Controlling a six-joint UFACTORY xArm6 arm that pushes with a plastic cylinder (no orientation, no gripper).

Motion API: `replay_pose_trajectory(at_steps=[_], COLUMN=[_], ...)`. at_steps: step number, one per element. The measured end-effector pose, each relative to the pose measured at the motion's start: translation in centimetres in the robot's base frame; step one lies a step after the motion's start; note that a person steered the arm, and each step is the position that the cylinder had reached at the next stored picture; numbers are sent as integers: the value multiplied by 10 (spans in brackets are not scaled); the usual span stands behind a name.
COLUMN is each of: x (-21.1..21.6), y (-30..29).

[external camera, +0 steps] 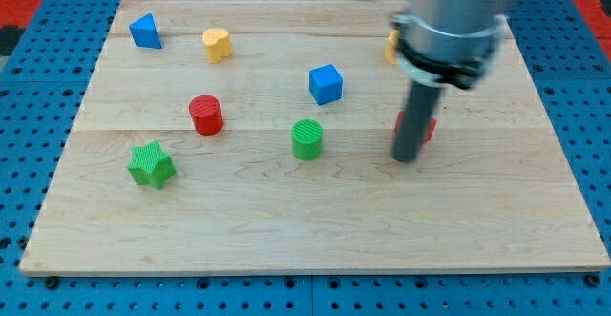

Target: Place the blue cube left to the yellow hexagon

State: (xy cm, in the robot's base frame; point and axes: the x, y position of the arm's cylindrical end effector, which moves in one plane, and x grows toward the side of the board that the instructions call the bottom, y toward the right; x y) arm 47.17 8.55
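While nothing is being pushed at this moment, the scene reads as follows.

Board: a pale wooden board (pixel 315 211) on a blue pegboard table, with small coloured blocks scattered over it.

Tip: my tip (pixel 407 159) is moving fast just over the board at the view's right, touching or just beside a red block (pixel 427 130) that is largely hidden behind the rod. No jaws exist to open or close; the rod holds nothing.

Blue cube: the blue cube (pixel 326 83) sits near the board's middle, up and to the view's left of my tip, clearly apart from it.

Yellow hexagon: a sliver of yellow (pixel 391 47) peeks out behind the arm at the view's upper right; probably the hexagon, though its shape cannot be made out.

Other blocks: a blue triangle (pixel 145 31) and a yellow heart (pixel 217 44) at upper left, a red cylinder (pixel 205 115), a green cylinder (pixel 306 138), a green star (pixel 152 164).

Risk: the cube already lies to the view's left of the yellow piece, so a hard shove could overshoot or knock the hexagon. Moving on could also drag the red block along.
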Motion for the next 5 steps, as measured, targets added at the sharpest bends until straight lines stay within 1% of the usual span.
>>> replay_pose_trajectory(at_steps=[1,2,3,4,5], x=[-59,-63,-107,-140,-160], y=[-36,-82,-78,-49,-56])
